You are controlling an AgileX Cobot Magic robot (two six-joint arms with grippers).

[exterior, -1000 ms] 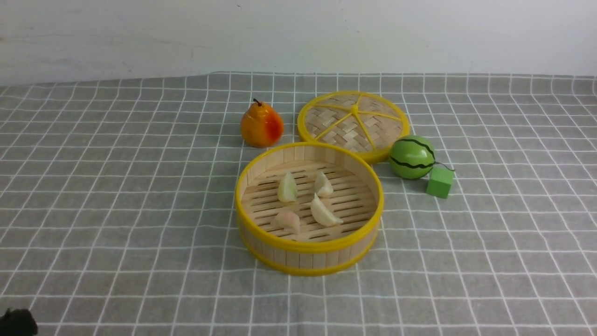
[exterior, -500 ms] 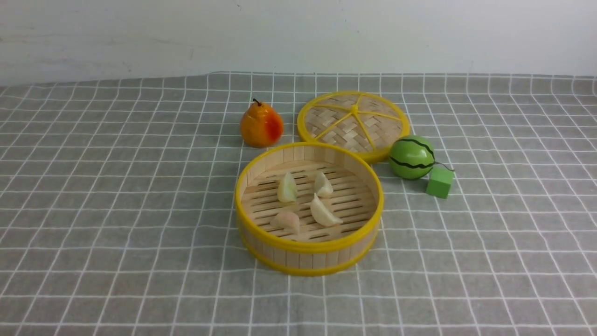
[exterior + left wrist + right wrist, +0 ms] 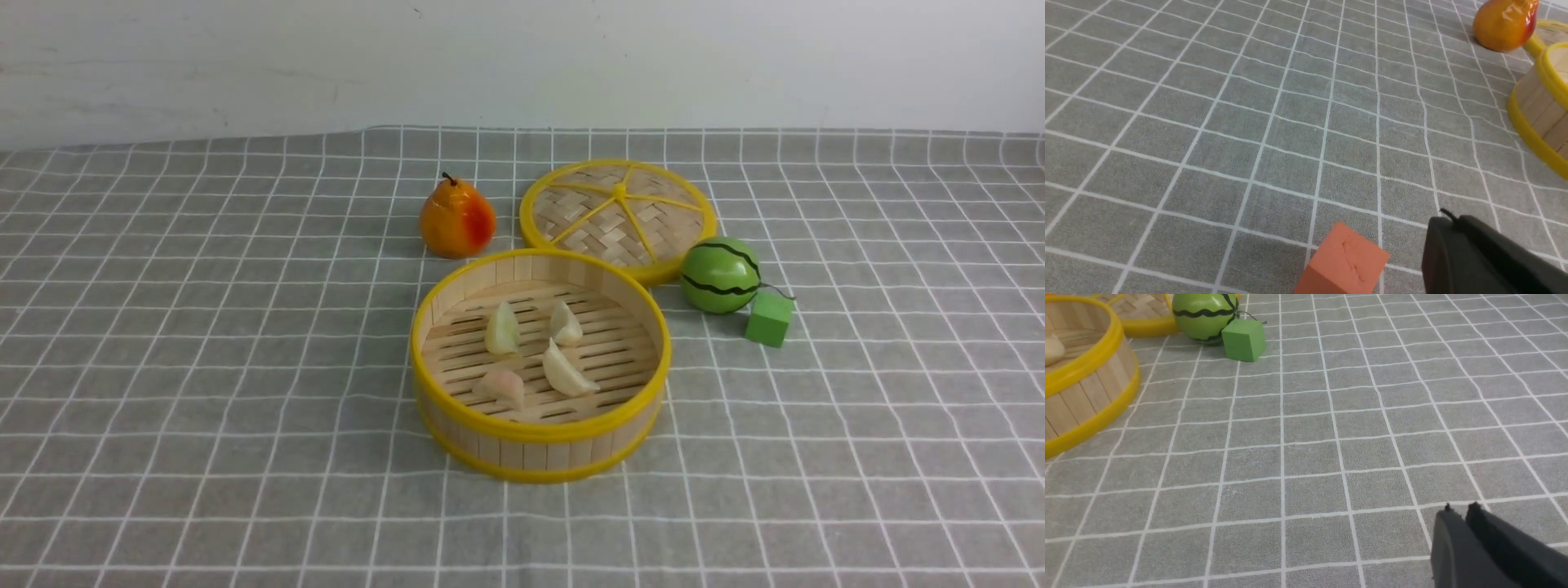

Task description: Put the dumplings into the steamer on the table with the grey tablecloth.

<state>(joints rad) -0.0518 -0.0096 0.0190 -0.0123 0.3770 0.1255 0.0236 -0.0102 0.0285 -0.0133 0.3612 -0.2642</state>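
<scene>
The steamer (image 3: 539, 445) stands mid-table on the grey tablecloth (image 3: 204, 367). Several dumplings lie on its slatted floor: a pale yellow-green one (image 3: 502, 329), an off-white one (image 3: 566, 323), a larger off-white one (image 3: 567, 372) and a pinkish one (image 3: 504, 385). The steamer's wall also shows in the left wrist view (image 3: 1541, 106) and the right wrist view (image 3: 1081, 396). Neither gripper shows in the front view. My left gripper (image 3: 1447, 218) is shut and empty over bare cloth. My right gripper (image 3: 1459, 508) is shut and empty over bare cloth.
A flat woven lid (image 3: 618, 214) lies behind the steamer. A pear (image 3: 457, 219) stands at its back left. A green striped ball (image 3: 721, 275) and a green cube (image 3: 769, 318) sit to its right. An orange cube (image 3: 1345, 261) lies beside my left gripper.
A dark bit of my left arm at the front view's bottom left corner has gone out of view. The steamer and dumplings have not moved.
</scene>
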